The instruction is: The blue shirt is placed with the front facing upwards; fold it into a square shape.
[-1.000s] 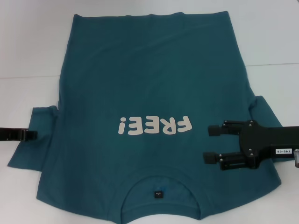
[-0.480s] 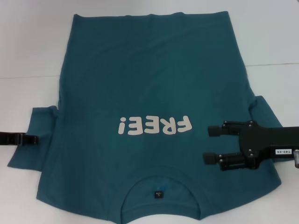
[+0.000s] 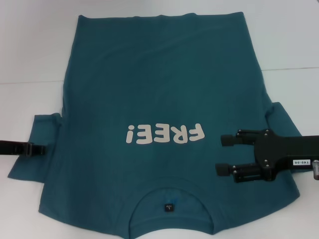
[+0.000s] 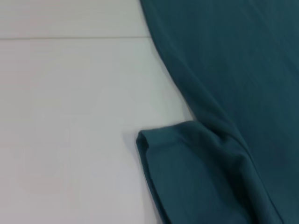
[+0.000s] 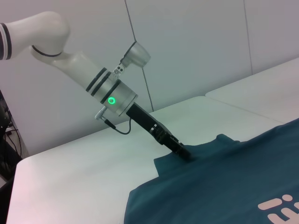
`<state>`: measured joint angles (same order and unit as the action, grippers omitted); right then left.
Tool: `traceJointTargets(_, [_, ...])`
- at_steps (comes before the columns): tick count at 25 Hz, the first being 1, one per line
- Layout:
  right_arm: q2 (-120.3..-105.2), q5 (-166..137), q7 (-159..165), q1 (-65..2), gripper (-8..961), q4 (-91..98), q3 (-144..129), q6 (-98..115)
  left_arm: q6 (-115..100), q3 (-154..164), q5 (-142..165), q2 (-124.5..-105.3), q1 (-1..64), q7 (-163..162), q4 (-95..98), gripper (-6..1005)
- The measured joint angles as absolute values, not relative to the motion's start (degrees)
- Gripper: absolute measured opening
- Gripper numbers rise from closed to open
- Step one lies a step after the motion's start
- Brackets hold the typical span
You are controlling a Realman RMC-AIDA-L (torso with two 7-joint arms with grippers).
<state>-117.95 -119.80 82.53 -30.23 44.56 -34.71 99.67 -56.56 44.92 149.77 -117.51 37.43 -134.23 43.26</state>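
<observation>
teal-blue cotton fills most of the head frame: the blue shirt [image 3: 159, 99] lies flat on the white table [image 3: 30, 50], "free!" lettering up, collar at the bottom edge. at right, the right gripper [image 3: 224, 154] hovers over the shirt, its 2 fingers spread wide. at left centre, the left gripper [image 3: 41, 148] touches the sleeve edge; i cannot tell how its fingers are set.

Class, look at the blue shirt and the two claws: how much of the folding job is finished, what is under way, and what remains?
Done: the blue shirt lies flat, front up, no fold made. In hand: the left claw is at the edge of the left sleeve; the right claw hangs open above the right chest. Left: sleeves, sides and the final fold into a square.
</observation>
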Motion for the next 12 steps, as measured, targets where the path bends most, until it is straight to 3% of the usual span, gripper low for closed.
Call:
traceJointTargets(3, [-117.95,-119.8,82.53,-30.23,899,44.56,-34.71,99.67,-56.53,44.91,149.77,-117.28,37.57,-133.66,42.72,607])
traceJointTargets(6, [-117.95,-119.8,82.53,-30.23,899,44.56,-34.71,99.67,-56.3,44.91,149.77,-117.14,37.59,-133.37,42.71,363])
traceJointTargets(12, [-117.95,-119.79,82.53,-30.4,899,44.56,-34.71,99.67,-56.12,44.91,149.77,-116.94,37.88,-133.22,42.98,127])
